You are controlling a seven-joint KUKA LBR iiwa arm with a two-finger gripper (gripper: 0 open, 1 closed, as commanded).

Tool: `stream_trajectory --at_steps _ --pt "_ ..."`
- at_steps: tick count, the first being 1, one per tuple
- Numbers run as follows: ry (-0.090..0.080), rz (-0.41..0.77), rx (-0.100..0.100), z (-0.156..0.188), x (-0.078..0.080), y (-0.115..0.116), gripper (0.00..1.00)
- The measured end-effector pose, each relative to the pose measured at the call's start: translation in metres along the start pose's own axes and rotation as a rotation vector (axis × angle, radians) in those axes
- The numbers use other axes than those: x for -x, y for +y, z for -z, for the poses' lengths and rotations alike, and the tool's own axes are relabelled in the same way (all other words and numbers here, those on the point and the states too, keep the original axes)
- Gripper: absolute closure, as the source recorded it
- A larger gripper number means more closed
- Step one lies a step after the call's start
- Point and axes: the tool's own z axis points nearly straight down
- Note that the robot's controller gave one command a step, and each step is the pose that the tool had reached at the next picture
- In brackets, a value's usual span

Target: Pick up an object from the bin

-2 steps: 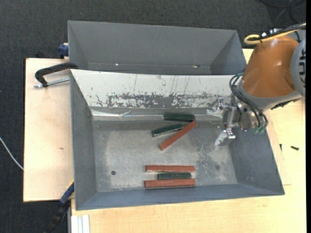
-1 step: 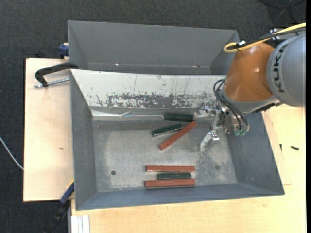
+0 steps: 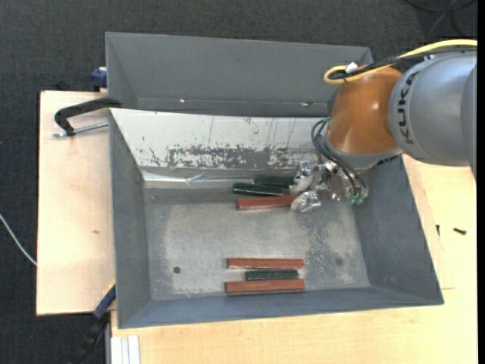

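I'm starting at the gripper (image 3: 307, 190). It's hanging low at the back right of the bin (image 3: 129, 226) floor. I'm not able to tell if it's spread or pressed together, because the metal bits and wiring at its tip are reading as one bright clump.

Its tip is sitting right at the right-hand end of a red-brown bar (image 3: 261, 202), touching it or just beside it, I can't say which. I'm not seeing the bar gripped, so I'm not calling it held. Two dark green bars are lying just behind that one, parallel and closer to the back wall. I'm judging these three as the likely targets, the red-brown one first, since nothing else is lying near the tip. All are lying flat with their long sides along the wall. I'm guessing that is why the tip is coming at them from the end, where the wall isn't blocking it.

Further out, the orange cover (image 3: 360, 120) and grey arm (image 3: 439, 105) are leaning in over the right rim and hiding the back right corner.

A stack of three bars (image 3: 265, 275) is lying well apart at the front of the floor: red-brown, dark green, red-brown, side by side. The right ends of the back three are merging with the gripper's tip, so I'm not getting their full length.
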Motion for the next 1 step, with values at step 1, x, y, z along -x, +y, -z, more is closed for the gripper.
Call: stream_trajectory --at_steps 1 --pt "0.0 0.0 0.0 0.0 0.0 0.0001 1.0"
